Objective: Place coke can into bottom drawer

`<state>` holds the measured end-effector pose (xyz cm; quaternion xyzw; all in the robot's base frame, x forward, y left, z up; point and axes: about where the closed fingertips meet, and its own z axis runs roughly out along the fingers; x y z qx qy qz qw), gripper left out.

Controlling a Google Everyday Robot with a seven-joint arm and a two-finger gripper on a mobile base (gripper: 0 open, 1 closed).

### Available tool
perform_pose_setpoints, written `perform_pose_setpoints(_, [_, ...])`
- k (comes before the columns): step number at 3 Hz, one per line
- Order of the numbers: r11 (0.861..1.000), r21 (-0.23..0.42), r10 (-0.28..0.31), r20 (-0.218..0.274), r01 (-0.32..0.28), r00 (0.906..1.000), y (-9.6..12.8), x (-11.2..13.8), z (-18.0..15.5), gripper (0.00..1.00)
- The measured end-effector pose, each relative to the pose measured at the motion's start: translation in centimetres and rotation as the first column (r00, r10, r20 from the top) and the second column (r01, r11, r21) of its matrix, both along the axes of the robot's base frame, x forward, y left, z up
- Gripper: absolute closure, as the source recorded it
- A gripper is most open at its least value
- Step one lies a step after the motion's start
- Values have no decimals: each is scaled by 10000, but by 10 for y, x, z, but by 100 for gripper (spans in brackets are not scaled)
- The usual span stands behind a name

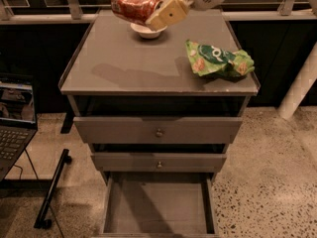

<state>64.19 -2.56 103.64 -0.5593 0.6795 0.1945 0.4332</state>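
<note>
My gripper (157,13) reaches in from the top right and is shut on the coke can (132,5), a red-orange can with white markings. It holds the can tilted on its side, lifted above a small white bowl (147,31) at the back of the cabinet top (124,68). The bottom drawer (157,207) is pulled out at the foot of the cabinet, a shallow grey box with a bare floor. It lies well below and in front of the can.
A green snack bag (218,59) lies on the right of the cabinet top. Two upper drawers with round knobs (159,132) stand slightly out. A laptop (15,128) and a black stand leg (52,192) are at the left. A white pole (299,83) is at the right.
</note>
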Motion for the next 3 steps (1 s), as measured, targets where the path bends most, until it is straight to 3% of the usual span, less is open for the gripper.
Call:
perform_pose_setpoints(1, [9951, 954, -313, 525, 262, 9981, 5, -44, 21, 100])
perform_pose_setpoints(2, [9779, 2083, -450, 1245, 182, 9912, 32, -96, 43, 100])
perform_pose_setpoints(3, [9486, 3016, -1381, 1218, 959, 9829, 37, -123, 31, 100])
